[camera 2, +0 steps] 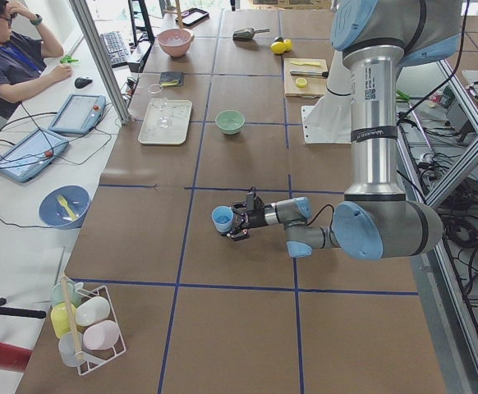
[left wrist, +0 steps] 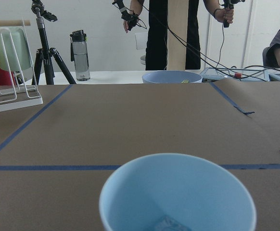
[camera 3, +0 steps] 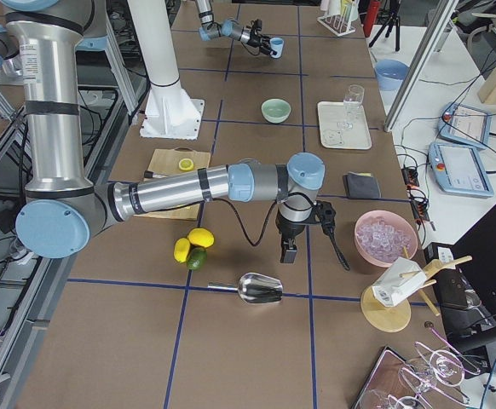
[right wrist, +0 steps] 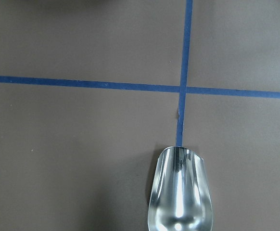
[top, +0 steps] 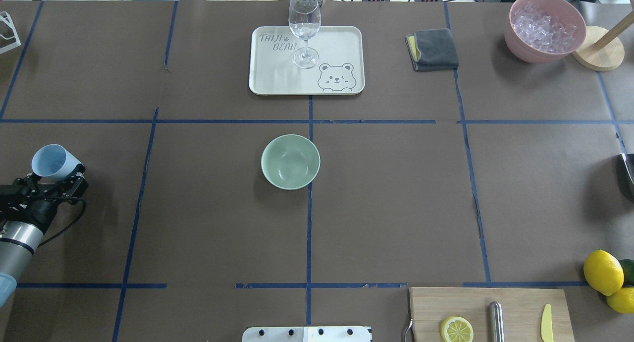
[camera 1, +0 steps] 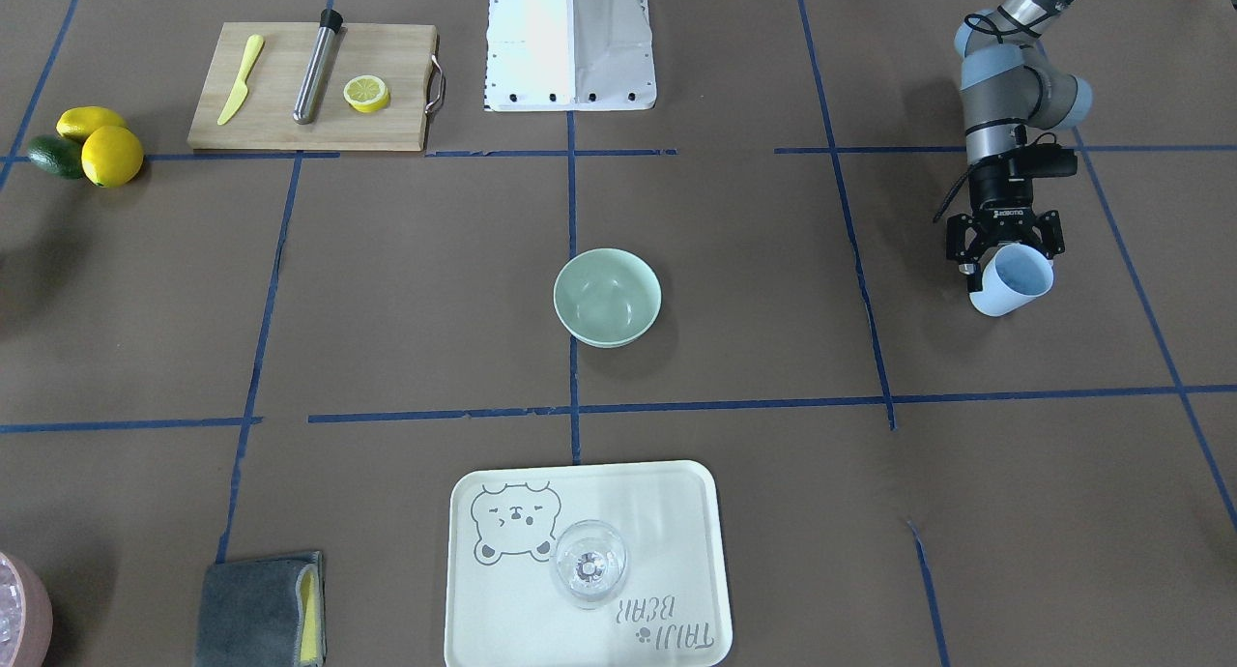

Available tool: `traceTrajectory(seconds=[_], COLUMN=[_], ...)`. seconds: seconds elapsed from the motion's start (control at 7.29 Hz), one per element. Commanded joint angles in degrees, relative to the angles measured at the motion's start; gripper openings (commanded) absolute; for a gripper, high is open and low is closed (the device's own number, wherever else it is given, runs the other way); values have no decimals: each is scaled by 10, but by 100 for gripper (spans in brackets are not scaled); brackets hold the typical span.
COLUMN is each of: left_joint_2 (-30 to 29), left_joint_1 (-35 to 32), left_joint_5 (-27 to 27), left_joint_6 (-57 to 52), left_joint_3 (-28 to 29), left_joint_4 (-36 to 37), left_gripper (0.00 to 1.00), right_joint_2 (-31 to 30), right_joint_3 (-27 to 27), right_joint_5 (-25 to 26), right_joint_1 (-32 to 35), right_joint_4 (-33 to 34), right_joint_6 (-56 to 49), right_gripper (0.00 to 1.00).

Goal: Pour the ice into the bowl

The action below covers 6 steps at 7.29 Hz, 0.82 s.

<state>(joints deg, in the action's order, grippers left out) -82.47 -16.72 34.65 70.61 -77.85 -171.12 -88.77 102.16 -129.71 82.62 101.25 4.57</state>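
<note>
My left gripper (camera 1: pixel 1007 259) is open around a light blue cup (camera 1: pixel 1011 280), which is tilted between its fingers at my far left; it also shows in the overhead view (top: pixel 54 172). The left wrist view shows a clear ice cube (left wrist: pixel 166 224) at the bottom of the cup (left wrist: pixel 178 192). The mint-green bowl (camera 1: pixel 607 300) stands empty at the table's middle (top: pixel 290 162), far from the cup. My right gripper (camera 3: pixel 288 252) hangs above a metal scoop (right wrist: pixel 181 192) that lies on the table; the gripper is open.
A pink container of ice (top: pixel 544 25) stands at the far right, with a grey cloth (top: pixel 433 48) beside it. A tray (top: pixel 342 39) holds a wine glass (top: pixel 304 27). A cutting board (camera 1: pixel 387 116) carries a lemon half, knife and metal rod. Lemons (camera 1: pixel 108 153) lie nearby.
</note>
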Motion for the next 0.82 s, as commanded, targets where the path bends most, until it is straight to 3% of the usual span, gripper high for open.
traceTrajectory(seconds=[0.0, 0.27, 0.41, 0.55, 0.69], left_joint_2=[-16, -16, -15, -13, -7], left_joint_1=[0, 0, 0, 0, 0], left_joint_5=[0, 1, 1, 1, 1], left_joint_6=[-1, -1, 0, -2, -6], left_joint_3=[15, 15, 14, 14, 15], left_joint_4=[0, -1, -1, -18, -40], left_gripper=[99, 92, 75, 38, 13], right_joint_2=[1, 2, 2, 3, 4], right_joint_3=[0, 0, 0, 0, 0], right_joint_5=[1, 1, 1, 1, 1], right_joint_1=[0, 0, 0, 0, 0], right_joint_4=[0, 0, 0, 0, 0], right_joint_6=[0, 0, 0, 0, 0], right_gripper=[100, 100, 100, 100, 100])
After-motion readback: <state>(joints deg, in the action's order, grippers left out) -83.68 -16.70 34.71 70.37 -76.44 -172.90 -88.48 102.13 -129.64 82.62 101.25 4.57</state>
